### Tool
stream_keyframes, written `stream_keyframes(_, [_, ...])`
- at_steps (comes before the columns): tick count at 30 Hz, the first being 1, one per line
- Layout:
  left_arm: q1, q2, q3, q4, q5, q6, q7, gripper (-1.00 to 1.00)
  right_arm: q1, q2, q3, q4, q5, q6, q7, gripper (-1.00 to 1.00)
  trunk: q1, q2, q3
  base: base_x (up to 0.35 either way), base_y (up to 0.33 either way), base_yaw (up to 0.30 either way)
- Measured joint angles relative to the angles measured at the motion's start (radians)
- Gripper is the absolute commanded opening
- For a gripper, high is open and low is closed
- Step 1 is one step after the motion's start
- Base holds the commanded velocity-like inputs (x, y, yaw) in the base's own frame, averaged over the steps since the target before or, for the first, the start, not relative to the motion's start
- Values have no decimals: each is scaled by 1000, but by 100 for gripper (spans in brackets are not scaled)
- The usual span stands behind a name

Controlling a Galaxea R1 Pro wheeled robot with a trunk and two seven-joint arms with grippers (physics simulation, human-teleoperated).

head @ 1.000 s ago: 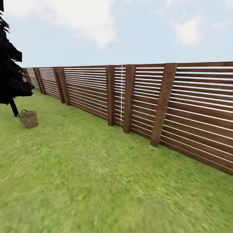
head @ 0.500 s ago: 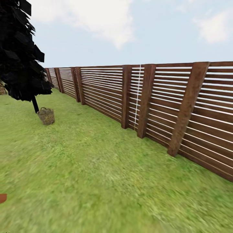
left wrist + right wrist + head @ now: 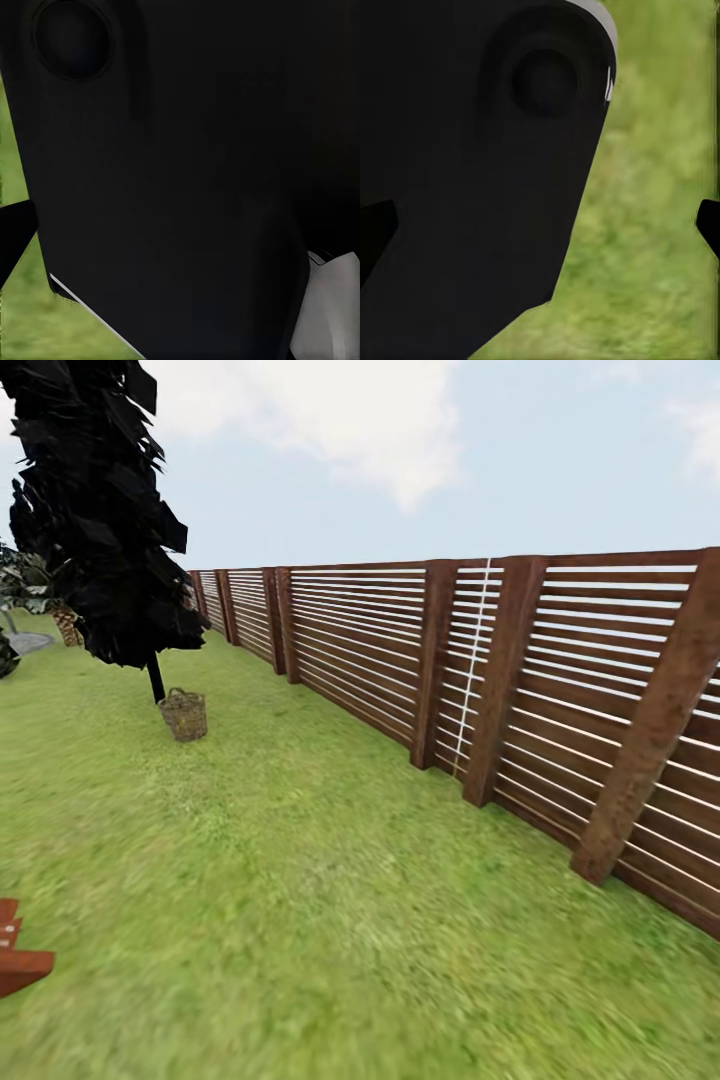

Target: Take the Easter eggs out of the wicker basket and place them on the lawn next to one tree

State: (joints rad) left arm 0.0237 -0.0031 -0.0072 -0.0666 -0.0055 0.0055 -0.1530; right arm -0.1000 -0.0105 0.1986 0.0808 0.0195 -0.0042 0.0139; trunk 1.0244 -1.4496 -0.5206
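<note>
Ahead of you in the head view, the brown open-weave wicker basket (image 3: 184, 714) stands upright on the mottled green lawn (image 3: 300, 900), well away from you toward the far left. It sits just beside the thin dark trunk of a near-black, cone-shaped tree (image 3: 100, 510), under its lowest branches. From this far off you cannot tell what is in the basket.

A brown horizontal-slat wooden fence (image 3: 480, 680) runs along your right side and recedes behind the tree, closing the garden. At the far left edge stand a small leafy plant (image 3: 30, 575) and a pale round patch of ground (image 3: 22, 643). A reddish-brown stepped object (image 3: 18, 952) juts in at the lower left edge.

In both wrist views a large black body of the robot blocks most of the picture, with blurred grass beside it. Dark pincer tips (image 3: 708, 225) peek in at the edges, but you cannot tell whether either pincer is spread or pressed together.
</note>
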Motion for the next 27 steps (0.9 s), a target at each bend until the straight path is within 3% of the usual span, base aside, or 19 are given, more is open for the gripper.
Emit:
stream_keyframes(15, [0, 0, 0, 0, 0, 0, 1, 100, 0, 0, 0, 0, 0, 0, 0, 100, 0, 0, 0, 335, 0, 14])
stream_keyframes(27, [0, 0, 0, 0, 0, 0, 1, 100, 0, 1, 0, 2, 1, 0, 1, 100, 0, 0, 0, 335, 0, 238])
